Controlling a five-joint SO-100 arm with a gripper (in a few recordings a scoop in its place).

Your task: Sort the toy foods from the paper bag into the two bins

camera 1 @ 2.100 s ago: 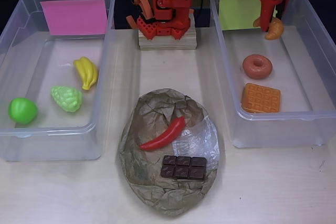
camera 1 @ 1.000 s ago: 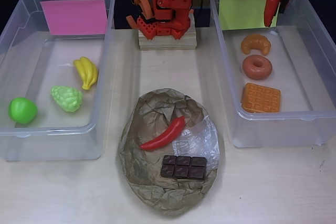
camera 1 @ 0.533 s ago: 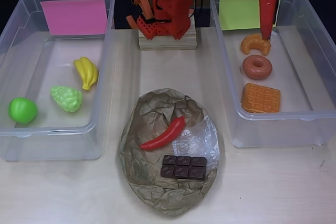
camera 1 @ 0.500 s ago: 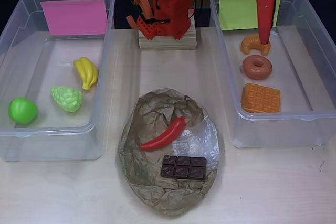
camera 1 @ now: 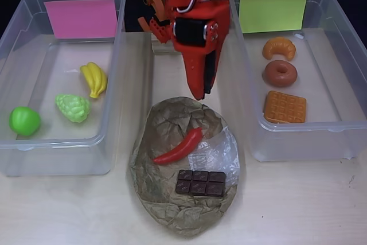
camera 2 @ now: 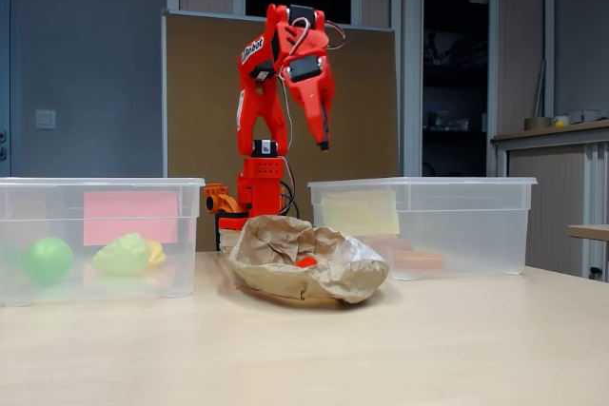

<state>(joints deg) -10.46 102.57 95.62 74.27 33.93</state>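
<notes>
Red arm lettered "Robot" (camera 2: 253,46) holds its hand (camera 1: 200,93) pressed together and empty, high above the paper bag (camera 1: 166,199). One chili (camera 1: 179,146) and one chocolate bar (camera 1: 200,182) lie on the bag. Three toys sit in each bin: pink-sheet bin (camera 1: 17,24), yellow-green-sheet bin (camera 1: 344,38).

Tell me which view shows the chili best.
The overhead view: the whole red chili lies open on the paper bag, beside the chocolate bar. In the fixed view only a red sliver peeks over the crumpled bag.
</notes>
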